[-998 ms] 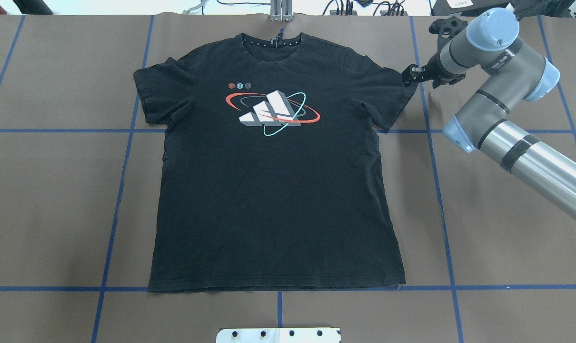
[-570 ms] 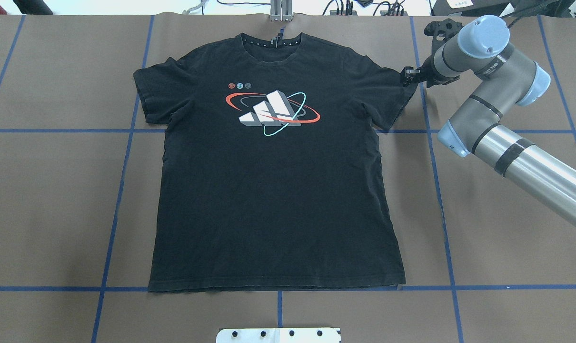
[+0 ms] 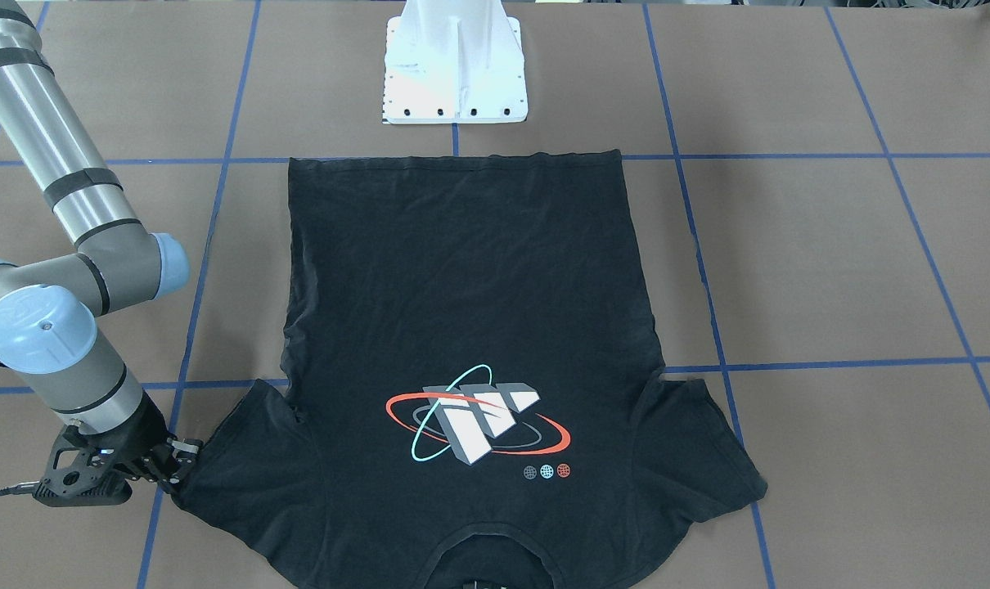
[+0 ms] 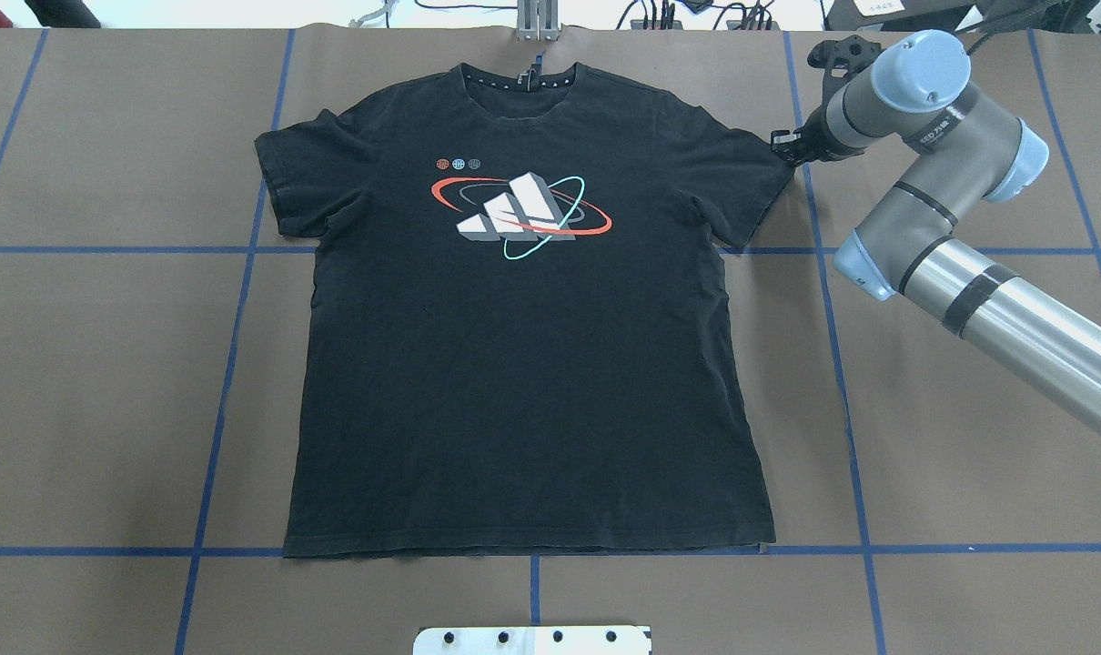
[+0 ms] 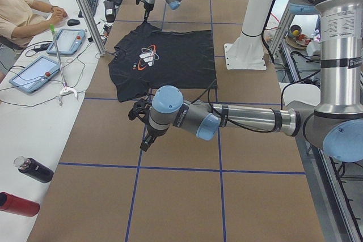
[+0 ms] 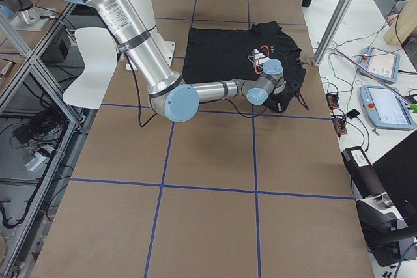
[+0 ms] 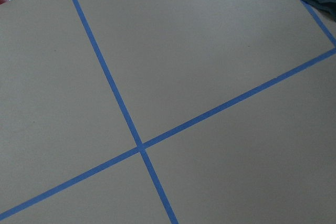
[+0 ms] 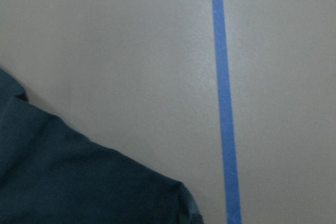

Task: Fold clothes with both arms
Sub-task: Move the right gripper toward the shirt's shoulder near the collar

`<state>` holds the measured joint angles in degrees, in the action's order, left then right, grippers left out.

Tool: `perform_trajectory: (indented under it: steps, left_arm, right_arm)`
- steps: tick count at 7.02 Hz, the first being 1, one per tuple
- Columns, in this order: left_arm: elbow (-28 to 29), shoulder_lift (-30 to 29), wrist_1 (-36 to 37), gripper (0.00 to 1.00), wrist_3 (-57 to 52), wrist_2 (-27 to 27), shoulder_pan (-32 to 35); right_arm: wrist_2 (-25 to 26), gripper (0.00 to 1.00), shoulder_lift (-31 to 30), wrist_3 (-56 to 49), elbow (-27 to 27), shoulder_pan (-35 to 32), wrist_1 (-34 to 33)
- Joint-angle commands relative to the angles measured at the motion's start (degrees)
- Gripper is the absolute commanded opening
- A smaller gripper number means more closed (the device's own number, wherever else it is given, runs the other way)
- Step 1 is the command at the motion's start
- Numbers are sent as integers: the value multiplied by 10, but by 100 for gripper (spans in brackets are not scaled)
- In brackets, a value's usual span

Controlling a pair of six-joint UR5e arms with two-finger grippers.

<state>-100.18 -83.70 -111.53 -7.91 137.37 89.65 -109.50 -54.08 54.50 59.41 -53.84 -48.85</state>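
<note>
While the T-shirt lies flat, the right tool touches its sleeve.

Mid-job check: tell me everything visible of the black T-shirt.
The black T-shirt lies flat, face up and unfolded on the brown table, both short sleeves spread, collar away from the robot, hem nearest it. A red, teal and white orbit graphic with three small dots sits on the chest. The right pincer is at the sleeve tip on the robot's right.
</note>
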Motion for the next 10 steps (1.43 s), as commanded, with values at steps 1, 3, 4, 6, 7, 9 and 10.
perform_trajectory:
  steps: [1,3,4,6,7,9,10]
  left_arm:
    - [0,0,-1,100,-1,0,0]
    - [-1,0,-4,100,-1,1,0]
    - [-1,0,-23,100,0,0,0]
    - [-2,0,-25,100,0,1,0]
    - [-2,0,-25,100,0,0,0]
    - [-2,-2,-26,100,0,1,-1]
    - [-1,-8,-25,100,1,1,-1]
  right_arm:
    - [-4,0,19,7,29,0,-3]
    - [-11,0,48,49,40,16,-4]
    - [-10,0,62,86,40,42,-4]
    - [5,0,109,122,16,75,-5]
    - [20,0,125,124,1,85,-5]
    - [25,0,146,126,-32,89,-5]
    - [38,0,158,127,-50,90,-5]
